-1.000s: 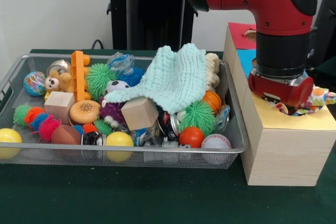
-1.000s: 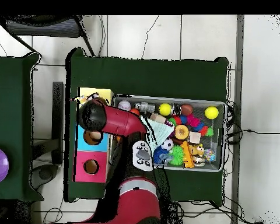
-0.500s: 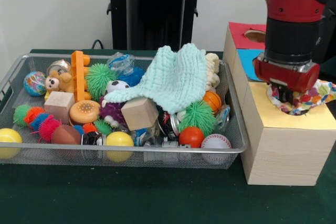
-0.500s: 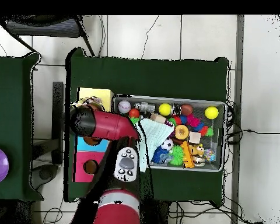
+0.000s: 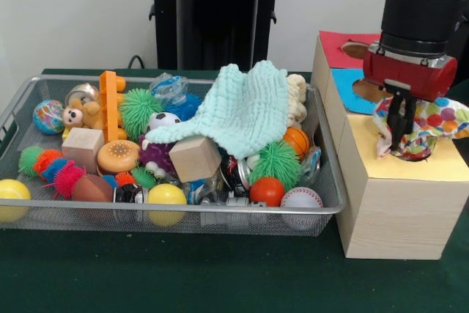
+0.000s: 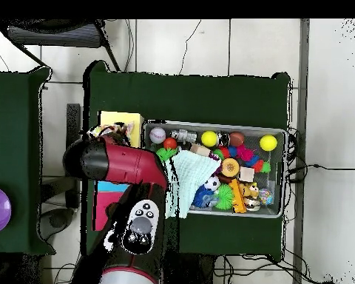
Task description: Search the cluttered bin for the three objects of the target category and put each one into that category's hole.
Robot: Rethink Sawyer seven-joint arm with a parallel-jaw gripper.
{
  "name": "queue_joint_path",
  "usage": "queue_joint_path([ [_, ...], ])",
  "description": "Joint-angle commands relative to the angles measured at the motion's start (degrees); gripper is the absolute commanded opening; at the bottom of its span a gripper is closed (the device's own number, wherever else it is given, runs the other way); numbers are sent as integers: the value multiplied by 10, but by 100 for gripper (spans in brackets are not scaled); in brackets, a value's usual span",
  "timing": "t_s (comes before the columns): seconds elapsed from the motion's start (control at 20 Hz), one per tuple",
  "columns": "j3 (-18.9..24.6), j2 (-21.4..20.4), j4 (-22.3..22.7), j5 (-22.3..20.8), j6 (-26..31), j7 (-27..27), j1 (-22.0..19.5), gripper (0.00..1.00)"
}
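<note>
In the front view the gripper [image 5: 400,135] is rising from the yellow-topped hole [image 5: 410,155] where it was sunk a second ago, its fingers closed in among the polka-dot cloth [image 5: 429,121], which is draping over that hole's rim. In the overhead view the arm [image 6: 114,163] is still over the wooden box [image 6: 134,122], so I judge the drop only half done: the cloth needs pushing fully in before the wire bin [image 6: 278,174] is searched again.

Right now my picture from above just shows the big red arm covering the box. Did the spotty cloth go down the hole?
Observer: Not all the way. The spotty cloth is bunched up on top of the hole in the yellow end of the box, and most of it is sticking out.
Operator: Where is the pincer? I can't see it at all.
Observer: The pincer hangs straight down over that hole, with its tips in among the cloth. I can't tell if it is squeezing the cloth.
</note>
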Motion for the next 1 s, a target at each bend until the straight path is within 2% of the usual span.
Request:
queue_joint_path([
  [0.05,-8,17,51,31,66,142,-8,0],
  [0.4,-6,12,56,42,72,131,-10,0],
  [0.75,38,-17,83,53,35,90,-40,0],
  [1.0,31,-24,72,56,49,92,-32,0],
])
